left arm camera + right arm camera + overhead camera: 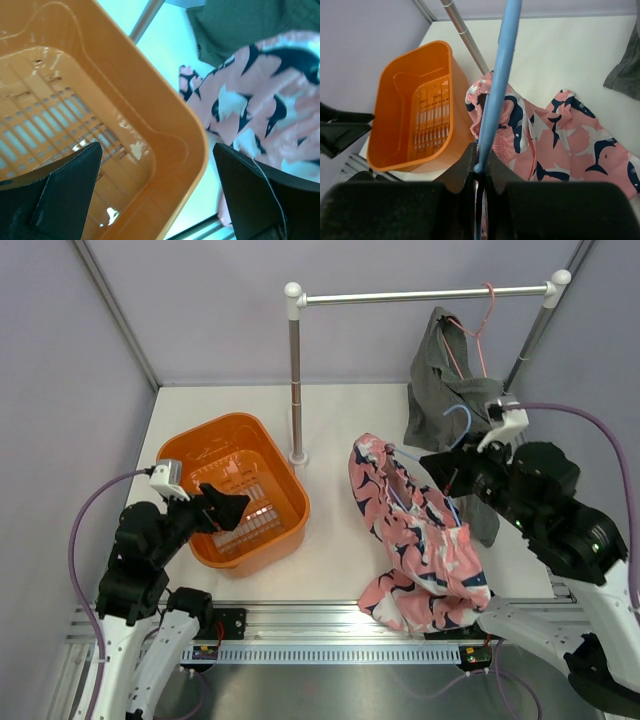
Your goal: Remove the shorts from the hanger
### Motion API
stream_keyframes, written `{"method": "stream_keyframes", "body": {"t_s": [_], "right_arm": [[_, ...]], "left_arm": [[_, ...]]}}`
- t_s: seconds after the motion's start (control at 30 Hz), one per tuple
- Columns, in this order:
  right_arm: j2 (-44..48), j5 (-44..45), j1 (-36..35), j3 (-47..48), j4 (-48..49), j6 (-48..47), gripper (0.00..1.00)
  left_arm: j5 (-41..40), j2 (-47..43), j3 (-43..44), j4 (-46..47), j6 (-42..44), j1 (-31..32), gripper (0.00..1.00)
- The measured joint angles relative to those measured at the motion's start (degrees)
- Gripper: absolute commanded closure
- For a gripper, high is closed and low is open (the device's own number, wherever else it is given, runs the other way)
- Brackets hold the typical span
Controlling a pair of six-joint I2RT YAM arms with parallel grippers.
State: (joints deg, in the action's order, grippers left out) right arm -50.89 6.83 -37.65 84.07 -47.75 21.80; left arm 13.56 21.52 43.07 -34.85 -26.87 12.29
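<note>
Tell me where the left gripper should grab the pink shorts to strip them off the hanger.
I'd pinch the gathered waistband at the shorts' end nearest the orange basket, coming in from the basket side. The elastic bunches into a thick fold there, facing the open left gripper, while the right gripper clamps the blue hanger threaded through it.

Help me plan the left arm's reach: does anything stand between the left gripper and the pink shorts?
Only the orange basket: the left gripper hovers open over it, so its right-hand wall lies between the gripper and the shorts. Beyond that wall, only bare table shows.
</note>
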Motion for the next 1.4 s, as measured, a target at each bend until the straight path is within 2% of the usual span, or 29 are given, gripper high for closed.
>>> {"method": "stream_keyframes", "body": {"t_s": [0.1, 0.17, 0.23, 0.33, 0.4, 0.5, 0.77, 0.93, 1.1, 1.27, 1.3, 1.37, 1.4], "right_arm": [[4.81, 0.0, -0.35, -1.53, -1.64, 1.73, 1.0], [5.33, 0.02, -0.35, -1.6, -2.03, 2.27, 1.0], [4.61, 0.15, -0.35, -1.62, -2.14, 2.54, 1.0], [2.95, 0.42, -0.39, -1.62, -2.49, 2.69, 1.0], [2.29, 0.83, -0.44, -1.62, -2.86, 2.8, 1.0], [1.6, 1.44, -0.46, -1.68, -3.23, 3.17, 1.0], [0.79, 2.69, -0.46, -1.36, -4.98, 3.98, 1.0], [0.48, 3.15, -0.48, -0.76, -5.62, 3.98, 1.0], [0.57, 3.41, -0.48, -0.15, -6.73, 3.98, 1.0], [0.63, 3.82, -0.48, 1.68, -8.26, 3.96, 1.0], [0.63, 3.87, -0.48, 2.1, -8.5, 3.96, 1.0], [0.63, 4.02, -0.48, 2.8, -8.83, 3.96, 1.0], [0.63, 4.02, -0.48, 3.04, -8.87, 3.96, 1.0]], "left_arm": [[0.57, 5.55, 3.63, 2.45, -1.9, 1.36, 0.01], [-1.53, 10.62, 7.32, 4.15, -2.75, 6.01, 0.01], [-6.47, 15.39, 10.62, 5.29, -2.8, 14.05, 0.01], [-19.89, 25.44, 18.64, 4.74, -1.88, 33.86, 0.01], [-27.63, 32.5, 24.52, 5.42, -0.98, 44.52, 0.01], [-34.8, 40.22, 29.92, 5.88, -0.55, 51.49, 0.01], [-45.72, 54.53, 38.27, 8.57, -0.66, 56.94, 0.01], [-48.57, 62.45, 43.32, 10.12, -0.79, 57.96, 0.01], [-49.77, 65.66, 43.76, 10.34, -1.9, 58.01, 0.02], [-51.21, 66.53, 43.65, 10.29, -3.32, 58.03, 0.13], [-51.45, 66.53, 43.58, 10.38, -3.5, 58.01, 0.19], [-51.63, 66.58, 43.56, 10.54, -3.67, 58.01, 0.23], [-51.69, 66.62, 43.56, 10.62, -3.69, 58.03, 0.29]]}}
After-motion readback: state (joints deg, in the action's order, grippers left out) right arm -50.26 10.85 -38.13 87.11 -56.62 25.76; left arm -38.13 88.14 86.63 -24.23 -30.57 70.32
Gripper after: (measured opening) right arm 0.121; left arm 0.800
